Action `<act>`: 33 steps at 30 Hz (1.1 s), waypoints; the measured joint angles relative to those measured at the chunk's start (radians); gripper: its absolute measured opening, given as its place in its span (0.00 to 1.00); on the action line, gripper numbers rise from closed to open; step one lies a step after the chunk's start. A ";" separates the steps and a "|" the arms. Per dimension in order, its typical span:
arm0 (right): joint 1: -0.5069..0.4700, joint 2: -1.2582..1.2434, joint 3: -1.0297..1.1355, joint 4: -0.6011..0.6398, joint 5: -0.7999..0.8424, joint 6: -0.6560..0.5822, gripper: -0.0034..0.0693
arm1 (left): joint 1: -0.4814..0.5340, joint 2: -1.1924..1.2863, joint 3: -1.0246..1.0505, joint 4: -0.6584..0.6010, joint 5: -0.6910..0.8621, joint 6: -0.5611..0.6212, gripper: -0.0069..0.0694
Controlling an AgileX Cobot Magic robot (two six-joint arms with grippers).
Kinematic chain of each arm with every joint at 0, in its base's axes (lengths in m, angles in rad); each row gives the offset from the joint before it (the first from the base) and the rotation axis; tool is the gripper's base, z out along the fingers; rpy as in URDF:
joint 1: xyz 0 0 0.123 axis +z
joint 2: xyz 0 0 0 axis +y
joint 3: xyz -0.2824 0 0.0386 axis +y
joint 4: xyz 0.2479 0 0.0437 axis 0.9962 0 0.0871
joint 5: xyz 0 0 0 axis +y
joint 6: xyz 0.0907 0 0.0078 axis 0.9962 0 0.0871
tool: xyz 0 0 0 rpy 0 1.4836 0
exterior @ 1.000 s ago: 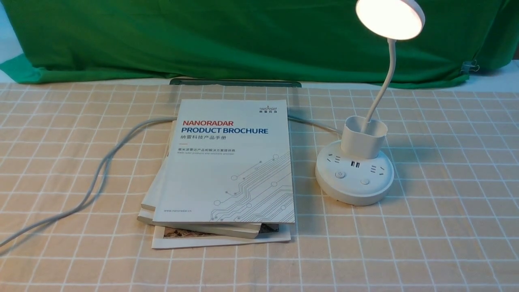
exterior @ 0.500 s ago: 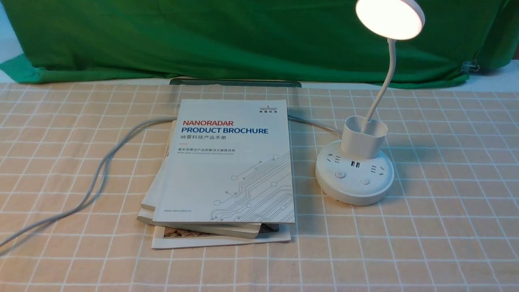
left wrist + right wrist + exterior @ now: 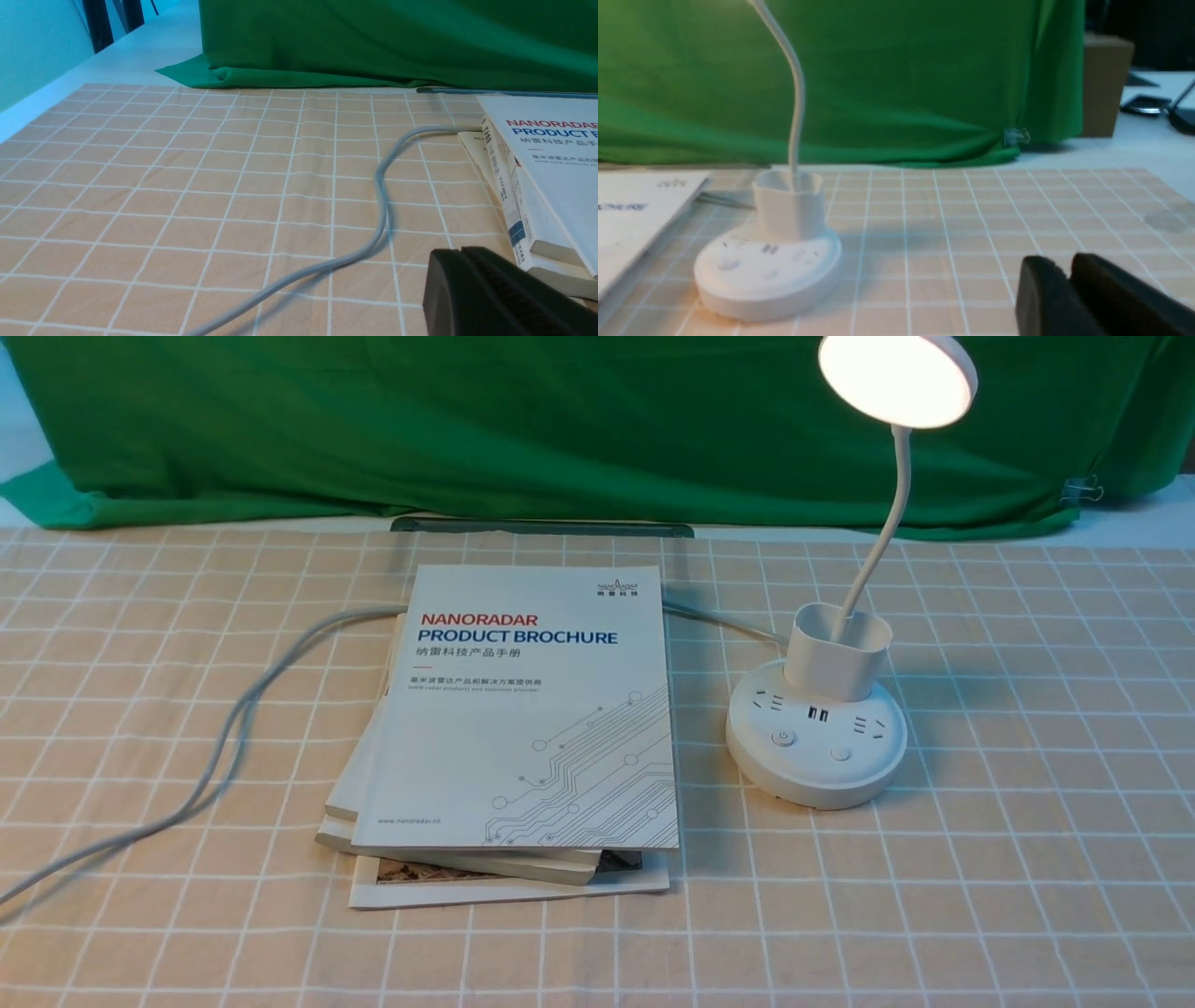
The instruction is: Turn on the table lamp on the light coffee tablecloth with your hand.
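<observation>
From the front view you see the light coffee tablecloth [image 3: 1027, 859] spread across the whole table, with a green backdrop cloth [image 3: 560, 420] hung behind it and a strip of bare white table showing at the far corners. The table lamp [image 3: 817, 733] stands on the cloth right of centre, its round base flat on the grid, its thin neck curving up to the disc head [image 3: 898, 378], which glows and is cut off by the top of the frame. Just to the left of the base lies a stack of brochures [image 3: 523, 728], and a grey cable [image 3: 224, 747] runs from behind the stack off the left near edge. The cloth in front of and to the right of the lamp lies bare, and you see neither arm here. In the left wrist view the left gripper [image 3: 472, 261] shows only as dark fingers pressed together with no gap, low over the cloth near the cable [image 3: 378, 196] and the brochure stack [image 3: 537, 186]. In the right wrist view, which is soft and blurred, the right gripper [image 3: 1064, 275] has its two dark fingers nearly together with a thin slit between them, holding nothing; the lamp base [image 3: 768, 275] sits well apart from it, its buttons hard to make out.
</observation>
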 joint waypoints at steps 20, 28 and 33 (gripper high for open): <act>-0.002 0.000 0.002 -0.003 0.115 0.059 0.30 | 0.000 0.000 0.000 0.000 0.000 0.000 0.12; -0.002 0.000 0.002 -0.003 0.116 0.059 0.33 | 0.000 0.000 0.000 0.000 0.000 -0.001 0.12; -0.002 0.000 0.002 -0.003 0.116 0.059 0.34 | 0.000 0.000 0.000 0.000 0.000 -0.001 0.12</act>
